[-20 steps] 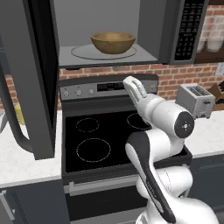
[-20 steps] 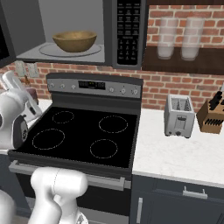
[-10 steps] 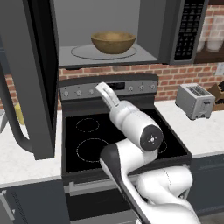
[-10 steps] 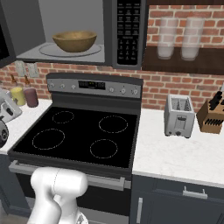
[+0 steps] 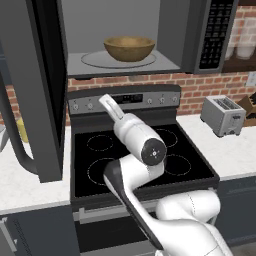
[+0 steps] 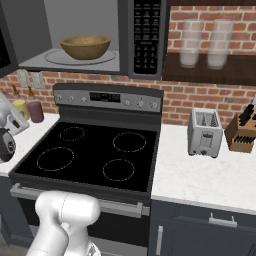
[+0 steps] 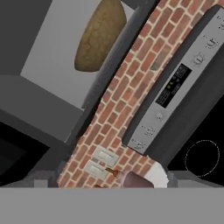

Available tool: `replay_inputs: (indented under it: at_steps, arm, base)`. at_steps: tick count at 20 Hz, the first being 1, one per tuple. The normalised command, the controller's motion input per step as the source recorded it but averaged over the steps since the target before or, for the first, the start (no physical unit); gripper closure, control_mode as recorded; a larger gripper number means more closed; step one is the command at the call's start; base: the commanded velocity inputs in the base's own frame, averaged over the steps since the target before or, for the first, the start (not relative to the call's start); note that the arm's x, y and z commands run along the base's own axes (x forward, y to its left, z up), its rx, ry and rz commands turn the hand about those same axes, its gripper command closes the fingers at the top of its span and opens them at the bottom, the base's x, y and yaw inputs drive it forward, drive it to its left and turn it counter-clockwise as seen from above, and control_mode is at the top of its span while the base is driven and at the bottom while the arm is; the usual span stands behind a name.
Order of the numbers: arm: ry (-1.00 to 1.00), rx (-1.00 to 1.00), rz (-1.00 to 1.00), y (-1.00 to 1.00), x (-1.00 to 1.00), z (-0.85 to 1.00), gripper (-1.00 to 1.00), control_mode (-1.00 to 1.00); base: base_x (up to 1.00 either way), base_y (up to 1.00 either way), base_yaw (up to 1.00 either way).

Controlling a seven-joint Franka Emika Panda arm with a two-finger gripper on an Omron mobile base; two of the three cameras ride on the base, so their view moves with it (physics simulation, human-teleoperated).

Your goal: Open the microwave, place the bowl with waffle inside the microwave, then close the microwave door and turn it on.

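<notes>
The microwave (image 5: 150, 35) hangs above the stove (image 5: 135, 155) with its cavity open to view. The microwave door (image 5: 37, 85) is swung wide to the left, edge-on to the left base camera, and its long curved handle (image 5: 15, 135) hangs down at the near left. The bowl (image 5: 129, 48) sits inside the cavity on the round glass turntable (image 5: 117, 60), roughly at its middle; in the right base view the bowl (image 6: 85, 47) shows the same way, left of the black keypad strip (image 6: 146, 32). The waffle cannot be made out over the bowl's rim.

The arm bends low over the stove, and its forearm reaches up and left toward the stove's control panel (image 5: 125, 99), below the microwave's floor. The claw itself is visible beyond the wrist in the left base view, but I cannot tell whether its fingers are apart or together. The hand view, rolled sideways, looks at the brick wall (image 7: 127, 96), the bowl (image 7: 99, 35) in the cavity and the control panel (image 7: 175, 87).

On the desk right of the stove stand a toaster (image 6: 205, 132) and a knife block (image 6: 241, 134). Left of the stove, a yellow jar (image 6: 20, 107) and a maroon jar (image 6: 35, 111) stand side by side against the wall.
</notes>
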Motion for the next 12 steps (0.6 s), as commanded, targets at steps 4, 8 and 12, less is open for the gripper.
replay_inputs:
  at_steps: [4, 8, 12]
  arm:
    - [-0.03, -0.03, 0.00, 0.04, 0.48, -0.39, -1.00, -1.00]
    - [-0.04, -0.08, 0.00, 0.23, 0.54, -0.47, -1.00, -1.00]
    - [-0.02, -0.07, 0.00, 0.50, 0.36, -0.38, -1.00, -1.00]
  base:
    - [0.00, 0.00, 0.00]
    - [0.00, 0.00, 0.00]
    - [0.00, 0.00, 0.00]
